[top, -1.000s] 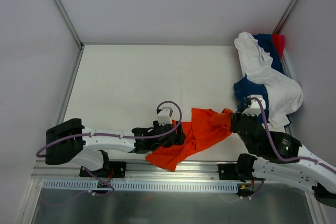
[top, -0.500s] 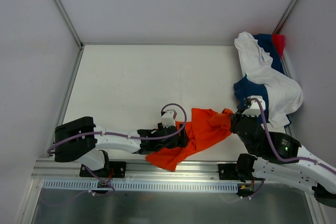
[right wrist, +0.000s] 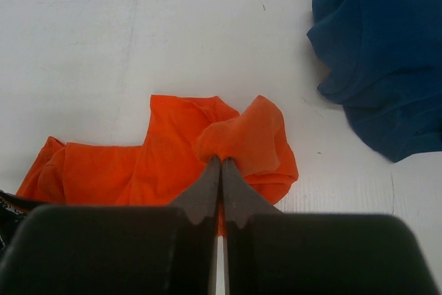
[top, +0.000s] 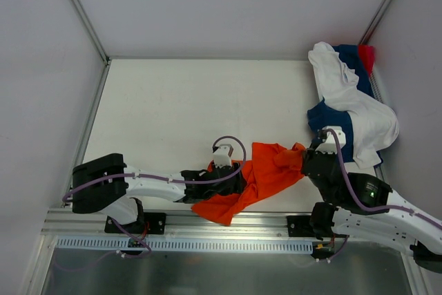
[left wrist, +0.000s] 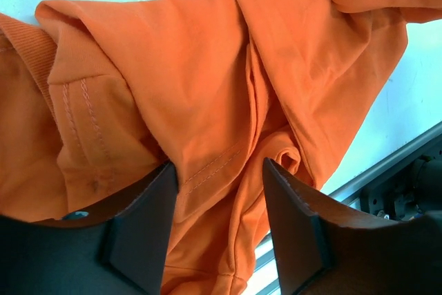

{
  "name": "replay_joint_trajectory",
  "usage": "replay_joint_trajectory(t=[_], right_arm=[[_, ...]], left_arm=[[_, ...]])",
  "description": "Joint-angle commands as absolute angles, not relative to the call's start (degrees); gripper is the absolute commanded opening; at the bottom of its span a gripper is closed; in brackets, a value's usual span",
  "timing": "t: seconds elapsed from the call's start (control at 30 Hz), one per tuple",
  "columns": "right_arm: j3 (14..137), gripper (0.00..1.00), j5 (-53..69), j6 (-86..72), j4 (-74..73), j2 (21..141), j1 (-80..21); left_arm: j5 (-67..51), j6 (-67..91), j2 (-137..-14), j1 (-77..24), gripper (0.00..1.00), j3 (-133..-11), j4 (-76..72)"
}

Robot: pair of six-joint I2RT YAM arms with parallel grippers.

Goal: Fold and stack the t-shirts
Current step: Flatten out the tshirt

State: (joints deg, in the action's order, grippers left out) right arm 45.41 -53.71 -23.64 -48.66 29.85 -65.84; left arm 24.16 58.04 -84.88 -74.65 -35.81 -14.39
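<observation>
The bright orange t-shirt lies crumpled near the table's front edge. My left gripper is open at its left side; in the left wrist view the jaws stand apart over orange folds. My right gripper is shut on the orange shirt's right end; the right wrist view shows a pinched bunch of cloth. The white t-shirt, the navy blue one and the red-pink one lie heaped at the back right.
The metal rail runs along the front edge just below the orange shirt. Grey walls enclose the table on three sides. The navy shirt lies close to my right gripper.
My left gripper has slid slightly right and a little lower, further onto the orange shirt's left side. The right gripper stays shut on the shirt's right end, barely moved.
</observation>
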Motion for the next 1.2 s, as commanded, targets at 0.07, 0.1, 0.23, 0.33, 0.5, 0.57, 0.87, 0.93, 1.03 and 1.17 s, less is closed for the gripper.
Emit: replay_joint_trajectory(t=[0.07, 0.1, 0.23, 0.33, 0.5, 0.57, 0.87, 0.93, 1.03, 1.17], right_arm=[[44.9, 0.01, -55.3, -24.6, -48.3, 29.0, -65.3], [44.7, 0.01, -55.3, -24.6, -48.3, 28.7, -65.3], [44.4, 0.01, -55.1, -24.5, -48.3, 28.3, -65.0], [44.2, 0.00, -55.0, -24.4, -48.3, 28.7, -65.0], [45.5, 0.00, -54.8, -23.2, -48.6, 29.3, -64.6], [46.4, 0.01, -55.1, -22.2, -48.9, 29.3, -64.6], [52.0, 0.00, -55.3, -17.3, -48.9, 33.2, -64.6], [53.5, 0.01, -55.4, -16.4, -49.0, 34.1, -64.6], [55.8, 0.00, -55.7, -14.4, -48.9, 34.5, -64.5], [61.1, 0.00, -56.2, -9.8, -48.8, 34.9, -64.5]], left_arm=[[23.7, 58.2, -86.1, -75.1, 0.37, -37.2, -15.6], [23.9, 58.3, -86.3, -75.1, 0.28, -37.3, -15.3], [24.3, 58.6, -87.4, -75.1, 0.00, -38.4, -13.7], [24.7, 58.4, -88.2, -75.1, 0.00, -39.2, -12.6], [28.9, 53.0, -79.8, -75.1, 0.00, -41.1, -5.6], [33.3, 48.2, -75.0, -75.1, 0.00, -42.5, 1.6], [42.8, 29.8, -50.1, -75.1, 0.00, -58.3, 20.9], [44.4, 27.7, -47.1, -75.1, 0.00, -60.4, 22.8], [45.4, 24.1, -44.7, -75.1, 0.00, -64.4, 25.6], [43.9, 17.2, -43.2, -75.1, 0.00, -70.9, 27.5]])
